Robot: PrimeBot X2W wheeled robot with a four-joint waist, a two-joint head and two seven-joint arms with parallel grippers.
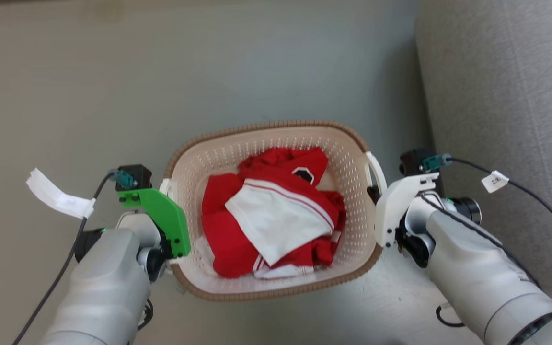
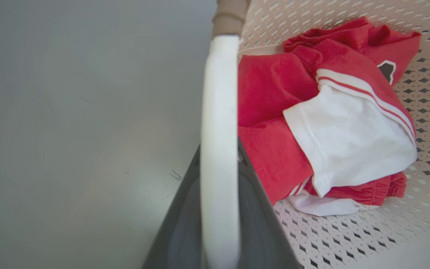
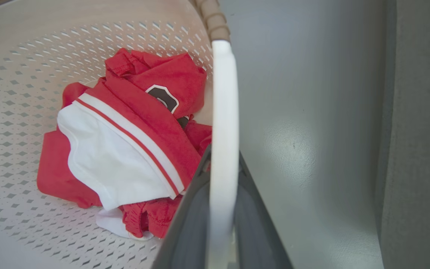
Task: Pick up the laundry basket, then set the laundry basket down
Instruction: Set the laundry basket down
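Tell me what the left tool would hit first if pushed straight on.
The left tool grips the basket by its white handle; sliding on along it, it would likely meet the brown rim first.

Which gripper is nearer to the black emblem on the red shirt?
Right. The right gripper, shut on the right handle of the laundry basket, sits just past the black emblem; the left gripper, on the left handle, is across the clothes pile.

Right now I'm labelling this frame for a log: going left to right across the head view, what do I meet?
White paper tag → green left wrist cover → laundry basket holding red and white clothes → white right wrist cover → grey upholstered surface.
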